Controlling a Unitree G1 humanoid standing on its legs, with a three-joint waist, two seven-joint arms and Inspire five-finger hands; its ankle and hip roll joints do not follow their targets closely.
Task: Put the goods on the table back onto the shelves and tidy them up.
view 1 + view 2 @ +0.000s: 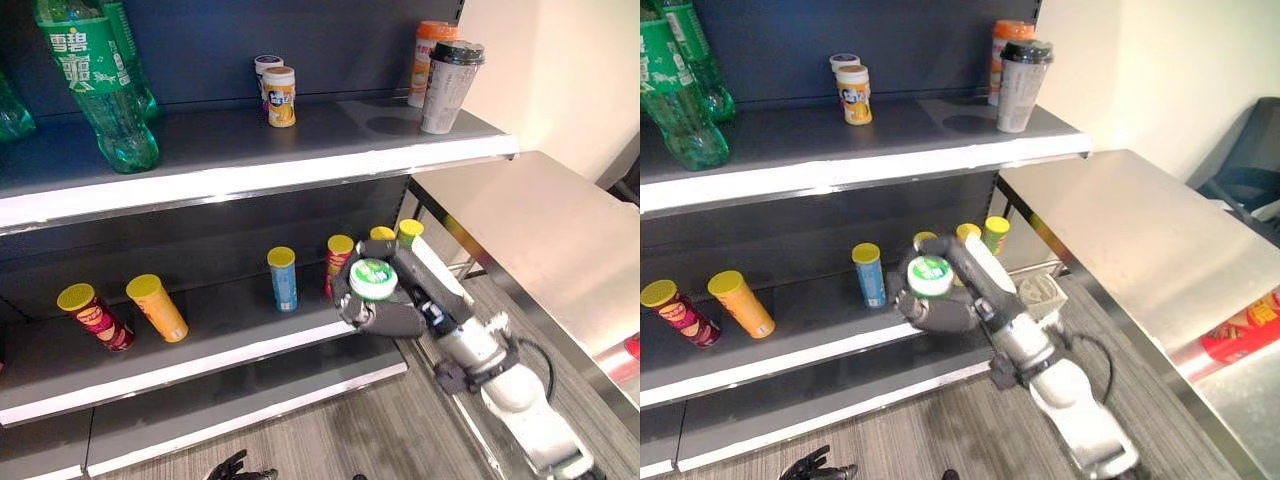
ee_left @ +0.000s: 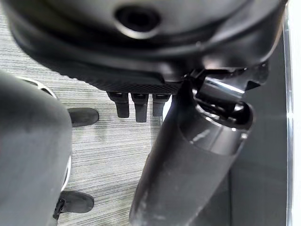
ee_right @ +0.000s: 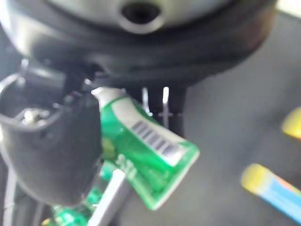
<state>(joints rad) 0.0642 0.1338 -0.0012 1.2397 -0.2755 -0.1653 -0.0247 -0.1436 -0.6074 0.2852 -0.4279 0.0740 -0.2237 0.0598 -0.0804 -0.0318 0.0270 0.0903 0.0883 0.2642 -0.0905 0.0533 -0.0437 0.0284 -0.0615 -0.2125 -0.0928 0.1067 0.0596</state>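
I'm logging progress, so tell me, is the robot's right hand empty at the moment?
No, the right hand is curled round a green container with a white and green lid, held in front of the lower shelf.

Our right arm comes in from the lower right of the head views and reaches up toward the middle of the frame. Our right hand sits just below centre, its fingers and thumb curled round a green canister whose white-and-green cap faces the camera. Our left hand shows at the bottom edge, left of centre, fingers hanging loose and holding nothing.
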